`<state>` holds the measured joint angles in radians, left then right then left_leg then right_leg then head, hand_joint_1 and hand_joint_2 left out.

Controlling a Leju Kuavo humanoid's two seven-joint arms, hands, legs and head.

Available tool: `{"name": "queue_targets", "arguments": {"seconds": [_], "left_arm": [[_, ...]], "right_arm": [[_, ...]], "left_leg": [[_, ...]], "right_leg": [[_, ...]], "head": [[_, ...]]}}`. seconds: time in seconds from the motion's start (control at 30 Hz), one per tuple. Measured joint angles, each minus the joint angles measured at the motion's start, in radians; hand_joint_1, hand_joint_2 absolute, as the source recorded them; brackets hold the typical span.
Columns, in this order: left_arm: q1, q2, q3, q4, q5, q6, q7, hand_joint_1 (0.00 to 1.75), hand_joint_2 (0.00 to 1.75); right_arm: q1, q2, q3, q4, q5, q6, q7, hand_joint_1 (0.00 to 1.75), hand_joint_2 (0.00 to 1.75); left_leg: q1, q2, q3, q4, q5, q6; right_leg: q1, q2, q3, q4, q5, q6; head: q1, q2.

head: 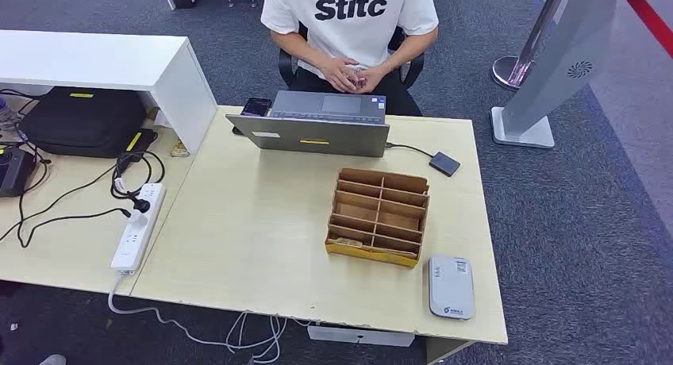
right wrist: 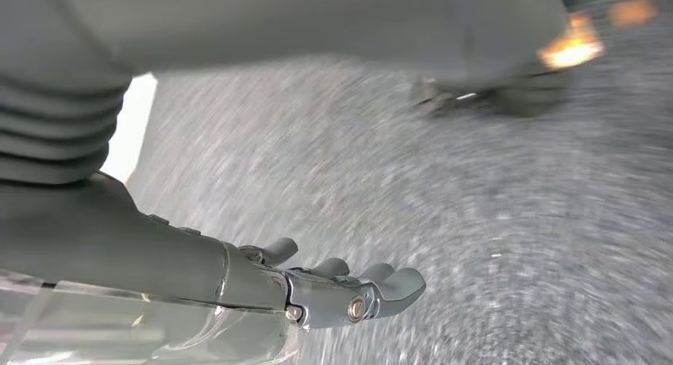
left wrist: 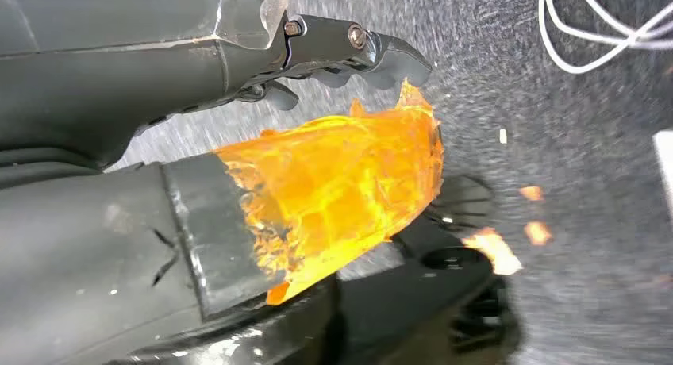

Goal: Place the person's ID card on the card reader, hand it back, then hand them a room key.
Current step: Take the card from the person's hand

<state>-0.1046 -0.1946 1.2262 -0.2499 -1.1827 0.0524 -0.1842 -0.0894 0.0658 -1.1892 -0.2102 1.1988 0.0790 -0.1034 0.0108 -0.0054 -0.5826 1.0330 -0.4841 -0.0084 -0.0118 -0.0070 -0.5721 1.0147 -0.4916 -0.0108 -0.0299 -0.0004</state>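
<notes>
Both hands hang low over the carpet; no ID card handed over yet.
Left hand (left wrist: 349, 59) and right hand (right wrist: 341, 290) carry nothing, fingers loosely extended. Person's hands (head: 353, 74) are clasped behind the laptop (head: 317, 125); can't tell if they hold the card. Card reader (head: 451, 286) sits near the desk (head: 238, 246) front edge, beside the cardboard organizer (head: 379, 216). Risks: a reach clips the laptop lid; a thin card slips from the fingers.
</notes>
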Motion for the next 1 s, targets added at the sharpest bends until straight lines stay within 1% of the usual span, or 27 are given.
{"name": "queue_targets", "arguments": {"seconds": [0.17, 0.3, 0.37, 0.43, 0.57, 0.67, 0.7, 0.73, 0.77, 0.83, 0.87, 0.93, 1.0], "left_arm": [[0.0, -0.001, 0.055, 0.0, 0.028, -0.005, -0.007, 0.0, 0.0], [0.0, -0.004, 0.082, 0.0, 0.04, -0.008, -0.014, 0.0, 0.0], [-0.001, -0.005, 0.092, 0.0, 0.052, -0.013, -0.021, 0.0, 0.0], [-0.001, -0.005, 0.101, 0.0, 0.059, -0.017, -0.026, 0.0, 0.0], [-0.002, -0.005, 0.107, 0.0, 0.053, -0.022, -0.025, 0.0, 1.75], [-0.002, -0.005, 0.107, 0.0, 0.048, -0.025, -0.018, 0.0, 1.75], [-0.002, -0.005, 0.107, 0.0, 0.045, -0.025, -0.016, 0.0, 1.75], [-0.002, -0.005, 0.107, 0.0, 0.04, -0.024, -0.016, 0.0, 1.75], [-0.002, -0.004, 0.107, 0.0, 0.036, -0.022, -0.016, 0.0, 1.75], [-0.002, -0.004, 0.107, 0.0, 0.029, -0.02, -0.016, 0.0, 1.75], [-0.003, -0.003, 0.106, 0.0, 0.025, -0.019, -0.017, 0.0, 1.75], [-0.003, -0.003, 0.104, 0.0, 0.014, -0.019, -0.019, 0.0, 1.75], [-0.003, -0.003, 0.101, 0.0, 0.007, -0.019, -0.022, 0.0, 1.75]], "right_arm": [[-0.007, 0.012, -0.079, 0.0, -0.043, 0.0, -0.011, 0.0, 1.75], [-0.01, 0.018, -0.118, 0.0, -0.076, 0.005, -0.02, 0.0, 1.75], [-0.013, 0.022, -0.152, 0.0, -0.142, 0.019, -0.036, 0.0, 1.75], [-0.018, 0.027, -0.199, 0.0, -0.244, 0.038, -0.06, 0.0, 1.75], [-0.027, 0.045, -0.281, 0.0, -0.577, 0.052, -0.131, 0.0, 1.75], [-0.031, 0.063, -0.311, 0.0, -0.756, 0.063, -0.233, 0.0, 1.75], [-0.031, 0.065, -0.317, -0.001, -0.801, 0.092, -0.27, 0.0, 1.75], [-0.031, 0.062, -0.322, -0.005, -0.845, 0.145, -0.295, 0.0, 1.75], [-0.031, 0.053, -0.325, -0.013, -0.891, 0.22, -0.304, 0.0, 1.75], [-0.034, 0.021, -0.329, -0.043, -0.992, 0.385, -0.284, 0.0, 1.75], [-0.039, 0.004, -0.332, -0.064, -1.043, 0.441, -0.271, 0.0, 1.75], [-0.051, -0.026, -0.338, -0.115, -1.135, 0.487, -0.253, 0.0, 1.75], [-0.059, -0.043, -0.339, -0.165, -1.183, 0.495, -0.242, 0.0, 1.75]], "left_leg": [[0.0, 0.0, 0.0, 0.0, 0.0, 0.0], [0.0, 0.0, 0.0, 0.0, 0.0, 0.0], [0.0, 0.0, 0.0, 0.0, 0.0, 0.0], [0.0, 0.0, 0.0, 0.0, 0.0, 0.0], [0.0, 0.0, 0.0, 0.0, 0.0, 0.0], [0.0, 0.0, 0.0, 0.0, 0.0, 0.0], [0.0, 0.0, 0.0, 0.0, 0.0, 0.0], [0.0, 0.0, 0.0, 0.0, 0.0, 0.0], [-0.001, 0.0, 0.0, 0.0, 0.0, 0.0], [-0.002, 0.0, 0.0, 0.0, 0.0, 0.0], [-0.002, 0.0, 0.0, 0.0, 0.0, 0.0], [-0.003, -0.001, 0.0, 0.0, 0.0, 0.0], [-0.003, 0.0, 0.0, 0.001, 0.0, 0.001]], "right_leg": [[0.0, 0.0, 0.0, 0.0, 0.0, 0.0], [0.0, 0.0, 0.0, 0.0, 0.0, 0.0], [0.0, 0.0, 0.0, 0.0, 0.0, 0.0], [0.0, 0.0, 0.0, 0.0, 0.0, 0.0], [0.0, 0.0, 0.0, 0.0, 0.0, 0.0], [0.0, 0.0, 0.0, 0.0, 0.0, 0.0], [0.0, 0.0, 0.0, 0.0, 0.0, 0.0], [0.0, 0.0, 0.0, 0.0, 0.0, 0.0], [0.0, 0.0, 0.0, 0.0, 0.0, 0.0], [-0.001, 0.0, 0.0, 0.0, 0.0, 0.0], [-0.001, 0.0, 0.0, 0.0, 0.0, 0.001], [-0.002, -0.001, 0.001, 0.0, 0.001, 0.002], [-0.002, 0.0, 0.001, 0.0, 0.002, 0.003]], "head": [[0.0, 0.0], [0.0, 0.0], [0.0, 0.0], [0.0, 0.0], [0.0, 0.0], [0.0, 0.0], [0.0, 0.0], [0.0, 0.0], [0.0, 0.0], [-0.001, 0.0], [-0.001, 0.0], [0.0, 0.0], [0.001, 0.0]]}}
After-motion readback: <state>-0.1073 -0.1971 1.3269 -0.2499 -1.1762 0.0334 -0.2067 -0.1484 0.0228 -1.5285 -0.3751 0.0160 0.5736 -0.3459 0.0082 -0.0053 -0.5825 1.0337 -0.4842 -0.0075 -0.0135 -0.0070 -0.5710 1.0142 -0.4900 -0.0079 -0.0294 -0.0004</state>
